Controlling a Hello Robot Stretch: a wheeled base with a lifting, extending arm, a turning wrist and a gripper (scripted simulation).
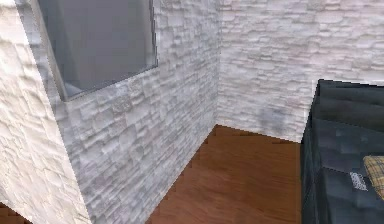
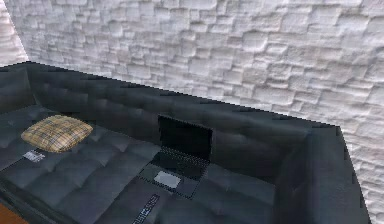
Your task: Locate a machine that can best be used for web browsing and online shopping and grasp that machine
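A dark open laptop [image 2: 181,148] stands on the seat of a black tufted sofa [image 2: 250,150] in the arm side view, its screen leaning against the backrest and its keyboard facing forward. The small grey flat square on its keyboard deck is the touchpad.
A tan plaid pillow [image 2: 58,132] lies on the sofa's left part, with a small grey item [image 2: 35,156] beside it and a dark remote [image 2: 147,208] near the front edge. In the forward view, a white stone wall [image 1: 150,120] with a window [image 1: 100,40] stands left, wooden floor [image 1: 235,180] runs ahead, and the sofa's end [image 1: 345,150] is at the right.
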